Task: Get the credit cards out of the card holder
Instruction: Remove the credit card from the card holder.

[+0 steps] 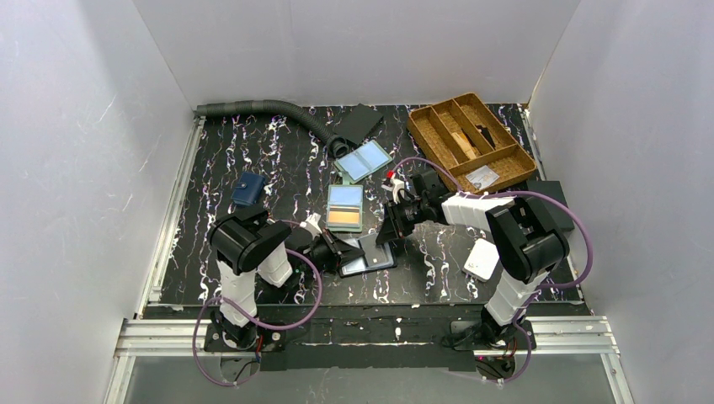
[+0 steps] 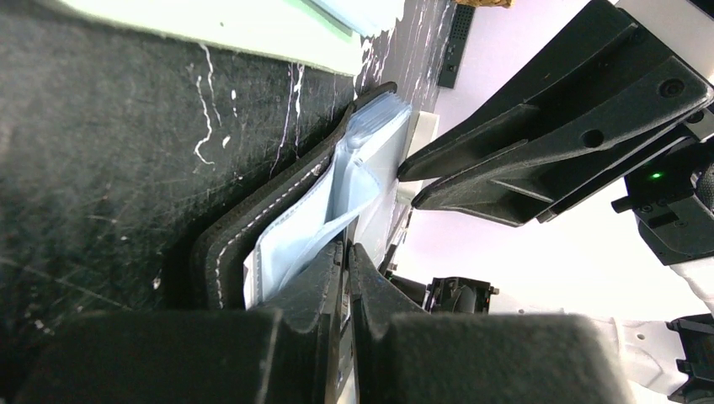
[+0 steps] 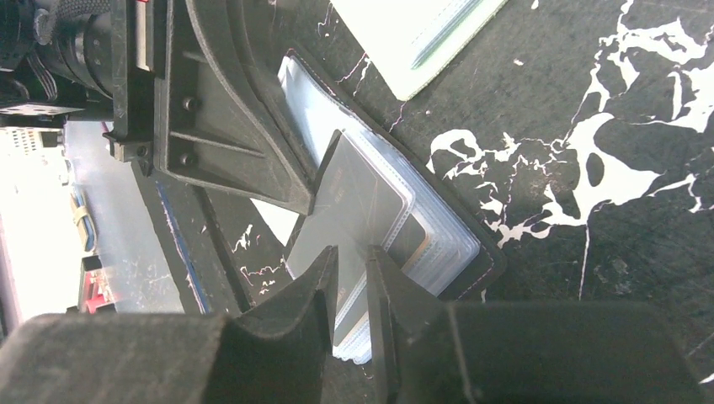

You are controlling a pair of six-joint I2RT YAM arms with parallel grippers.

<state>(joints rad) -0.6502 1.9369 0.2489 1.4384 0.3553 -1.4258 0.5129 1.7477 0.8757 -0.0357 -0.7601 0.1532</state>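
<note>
Nearest the arm bases, the black sleeve wallet (image 1: pixel 370 257) lay open on the marbled black desk (image 1: pixel 286 168), with both arms bent in over it. The left gripper (image 1: pixel 341 251) reached in from the wallet's left side. In the left wrist view its fingers (image 2: pixel 324 282) were clenched almost together on the edge of one of the wallet's clear sleeves, beside the stitched black cover (image 2: pixel 227 244).

The right gripper (image 1: pixel 389 229) came down at the wallet's far right corner. In the right wrist view it (image 3: pixel 351 257) hung just over the black-grey card (image 3: pixel 362 202), which sat in the top clear sleeve. Its jaws were slightly parted, and nothing showed clamped between them. The tip of the left gripper (image 3: pixel 313 200) met that sleeve's edge. A white square box (image 1: pixel 482 259) lay to the right, beside the right arm.

Just beyond the wallet lay the grey-green card holder (image 1: pixel 329 208), flat and apart from both grippers. A blue card (image 1: pixel 345 198) filled its far pocket and an orange card (image 1: pixel 344 220) its near one. A small navy wallet (image 1: pixel 248 189) sat well to the left.

Farther back a bifold with two pale blue panels (image 1: pixel 364 160) lay tilted. At the rear were a wooden divided tray (image 1: pixel 418 128) on the right and a grey ribbed hose (image 1: pixel 253 108) along the back edge.
</note>
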